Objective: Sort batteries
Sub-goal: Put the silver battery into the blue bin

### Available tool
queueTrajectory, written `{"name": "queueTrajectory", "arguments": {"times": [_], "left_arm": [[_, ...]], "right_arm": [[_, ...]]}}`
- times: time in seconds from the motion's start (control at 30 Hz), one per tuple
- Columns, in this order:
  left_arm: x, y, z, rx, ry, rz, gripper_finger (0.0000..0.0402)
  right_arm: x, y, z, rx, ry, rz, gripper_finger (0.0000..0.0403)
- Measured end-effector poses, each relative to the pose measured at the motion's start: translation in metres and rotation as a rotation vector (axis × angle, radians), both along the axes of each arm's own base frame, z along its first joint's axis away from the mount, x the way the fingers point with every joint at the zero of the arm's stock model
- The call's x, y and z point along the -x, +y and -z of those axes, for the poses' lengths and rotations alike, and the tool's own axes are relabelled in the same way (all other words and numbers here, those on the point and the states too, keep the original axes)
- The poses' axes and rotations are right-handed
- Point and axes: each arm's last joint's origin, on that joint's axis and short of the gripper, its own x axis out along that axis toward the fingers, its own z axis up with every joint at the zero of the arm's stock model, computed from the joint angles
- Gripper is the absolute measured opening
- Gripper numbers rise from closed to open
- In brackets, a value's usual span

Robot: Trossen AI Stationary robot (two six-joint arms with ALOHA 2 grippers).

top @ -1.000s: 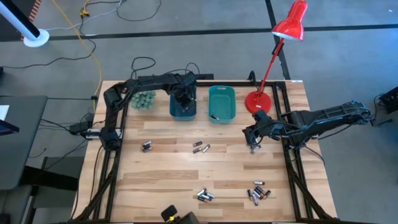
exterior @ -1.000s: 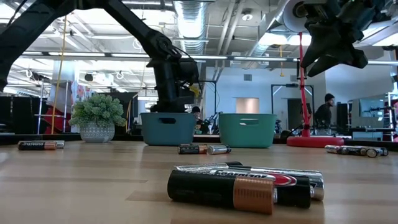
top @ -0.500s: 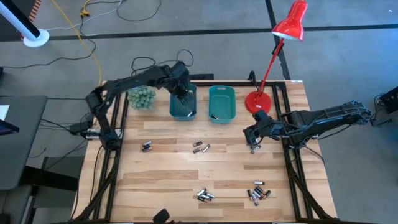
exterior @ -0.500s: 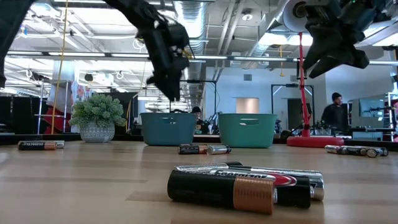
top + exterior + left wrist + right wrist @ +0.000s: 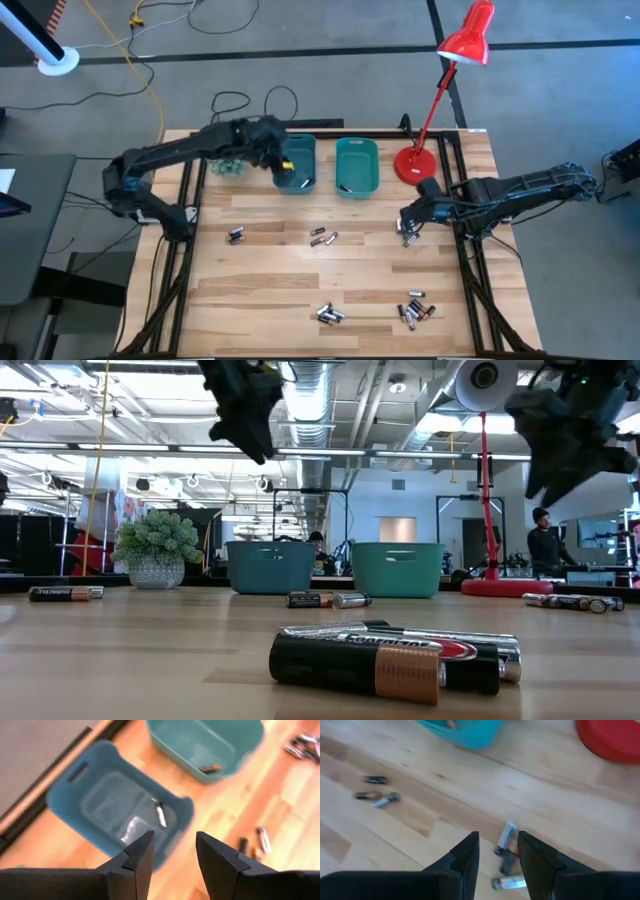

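Tabletop batteries beneath right end effector.

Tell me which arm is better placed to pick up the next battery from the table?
Probably the right. The right gripper hangs open directly above the batteries near the lamp, empty. The left gripper, also open and empty, is raised beside the blue bin, with no loose battery close beneath it.
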Motion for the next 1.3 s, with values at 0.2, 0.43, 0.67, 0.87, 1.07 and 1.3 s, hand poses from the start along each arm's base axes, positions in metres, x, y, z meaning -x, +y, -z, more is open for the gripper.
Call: {"name": "queueTrajectory", "arguments": {"times": [0.2, 0.43, 0.67, 0.87, 1.07, 1.3], "left_arm": [[0.002, -0.037, 0.023, 0.072, 0.033, 0.006, 0.0141], [0.003, -0.081, 0.053, 0.114, 0.037, -0.022, 0.0141], [0.006, -0.117, 0.069, 0.155, 0.045, -0.002, 0.0141], [0.008, -0.138, 0.071, 0.16, 0.022, 0.003, 0.0141], [0.01, -0.15, 0.071, 0.154, 0.005, -0.014, 0.0141], [0.011, -0.158, 0.07, 0.144, -0.007, -0.02, 0.0141]], "right_arm": [[0.006, -0.008, 0.008, -0.083, 0.153, 0.042, 0.0152], [-0.01, -0.013, 0.018, -0.096, 0.215, -0.035, 0.0152], [-0.027, -0.01, 0.023, -0.088, 0.158, -0.077, 0.0152], [-0.021, -0.01, 0.033, -0.122, 0.33, -0.046, 0.0152], [-0.021, -0.01, 0.055, -0.193, 0.43, -0.06, 0.0152], [-0.006, -0.009, 0.078, -0.204, 0.44, -0.04, 0.0152]]}}
